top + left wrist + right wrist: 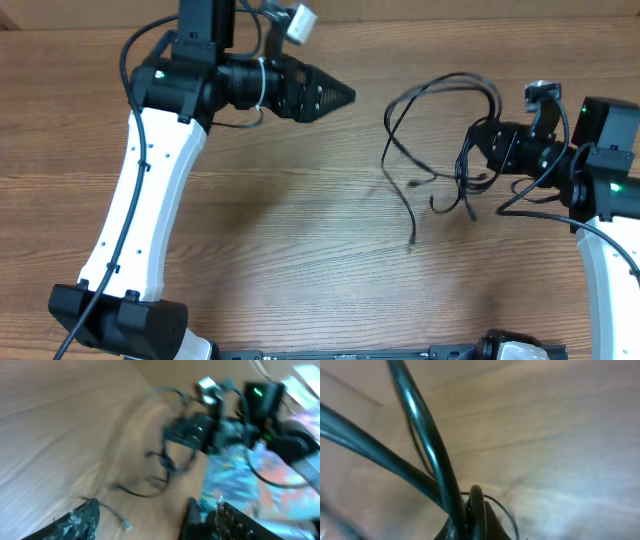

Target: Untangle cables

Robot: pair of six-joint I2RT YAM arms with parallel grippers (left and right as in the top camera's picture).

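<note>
The wooden bench point(300, 230) lies bare between the arms. The left pincer point(350, 96), fingers apart and empty, points at the right pincer point(478, 140) from well apart. The right pincer is clamped on the cables point(462, 172), which loop out from it toward the left one, with a loose end point(412, 240) trailing.

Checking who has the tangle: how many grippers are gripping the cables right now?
1. The right gripper, at the right of the overhead view, is shut on the cables; the left gripper is open near top centre, apart from them, holding nothing.
</note>
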